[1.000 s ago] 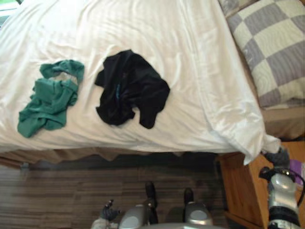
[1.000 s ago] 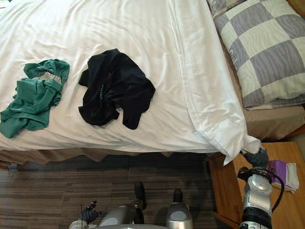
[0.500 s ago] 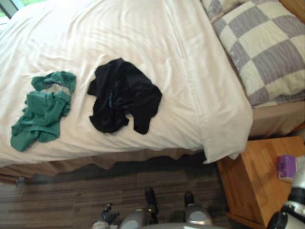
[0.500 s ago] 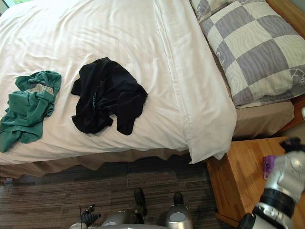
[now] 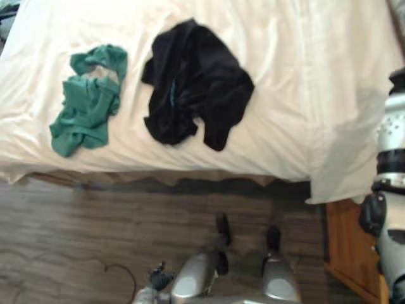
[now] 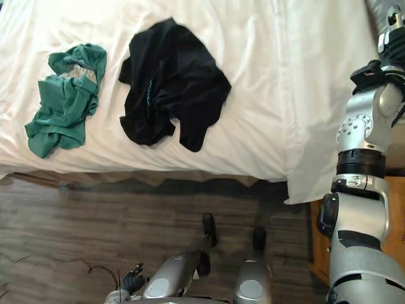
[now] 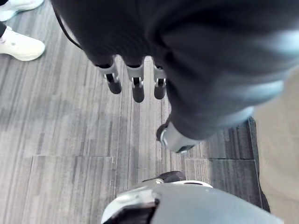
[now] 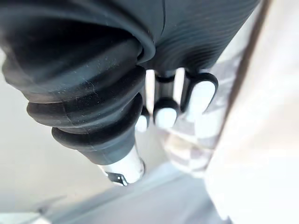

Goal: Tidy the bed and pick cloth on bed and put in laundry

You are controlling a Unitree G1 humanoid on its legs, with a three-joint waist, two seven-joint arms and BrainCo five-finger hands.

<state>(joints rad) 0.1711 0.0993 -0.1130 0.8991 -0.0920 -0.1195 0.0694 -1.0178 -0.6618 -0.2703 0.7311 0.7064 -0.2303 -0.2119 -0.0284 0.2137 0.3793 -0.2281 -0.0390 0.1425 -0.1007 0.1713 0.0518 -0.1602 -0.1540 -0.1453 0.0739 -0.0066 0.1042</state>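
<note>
A crumpled black cloth [image 6: 171, 82] lies on the white duvet [image 6: 272, 76] near the bed's front edge. To its left is a green cloth [image 6: 63, 95], a small gap apart. My right arm rises along the right side beside the duvet's hanging corner [image 6: 307, 183]. In its wrist view my right hand [image 8: 163, 109] has its fingers curled with nothing in them, and a checked pillow [image 8: 187, 140] shows past them. My left hand [image 7: 135, 84] hangs low over the floor with straight fingers and holds nothing; it also appears at the bottom of the eye views [image 6: 131, 280].
A wooden nightstand [image 5: 351, 253] stands at the bed's right corner, beside my right arm. Dark plank floor [image 6: 95, 228] runs along the front of the bed. A person's white shoes [image 7: 18, 44] stand on the floor near my left hand.
The camera has swung, so the whole picture shifted. My right arm has risen from the duvet corner by the nightstand to beside the bed, and its fingers have curled shut. The cloths lie unmoved.
</note>
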